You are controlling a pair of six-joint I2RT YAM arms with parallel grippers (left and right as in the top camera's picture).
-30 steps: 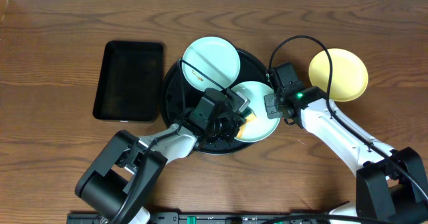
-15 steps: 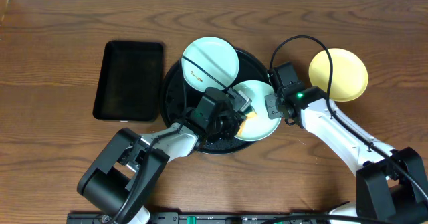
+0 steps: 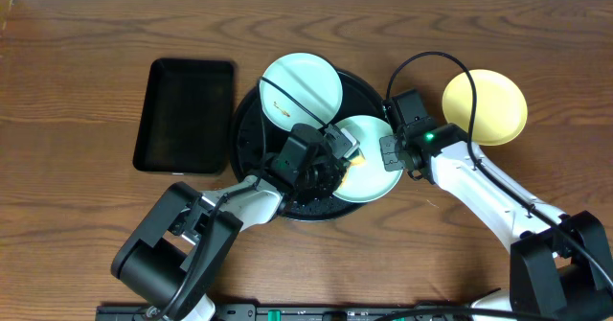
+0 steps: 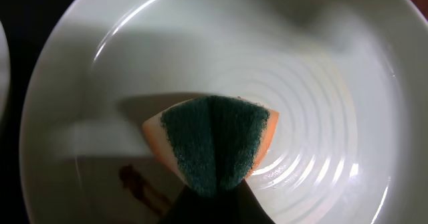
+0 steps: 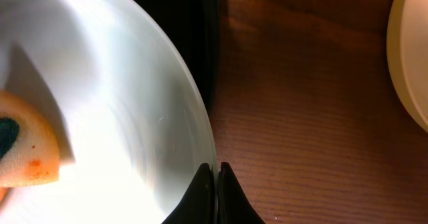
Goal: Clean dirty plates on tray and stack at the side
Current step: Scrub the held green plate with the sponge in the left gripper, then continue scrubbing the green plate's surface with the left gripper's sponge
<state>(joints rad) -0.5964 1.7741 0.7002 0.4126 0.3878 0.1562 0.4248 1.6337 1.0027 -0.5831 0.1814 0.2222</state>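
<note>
An aqua-mint plate [image 3: 374,168] lies at the round black tray's [image 3: 251,139] right side, overhanging its rim. My right gripper [image 3: 391,152] is shut on this plate's rim [image 5: 200,137]. My left gripper [image 3: 337,168] is shut on an orange sponge with a green scrub face [image 4: 212,147] and presses it on the plate [image 4: 321,103]; the sponge [image 5: 23,147] also shows in the right wrist view. A brown streak [image 4: 134,182] sits left of the sponge. A second aqua-mint plate [image 3: 302,89] with a brown streak lies at the tray's back. The yellow plate [image 3: 485,105] rests on the table at the right.
A rectangular black tray [image 3: 185,115] lies on the wooden table left of the round tray. A black cable [image 3: 431,62] loops above the right arm. The yellow plate's edge [image 5: 411,63] shows in the right wrist view.
The left gripper with the sponge has shifted slightly across the plate. The right gripper and the plates hold still.
</note>
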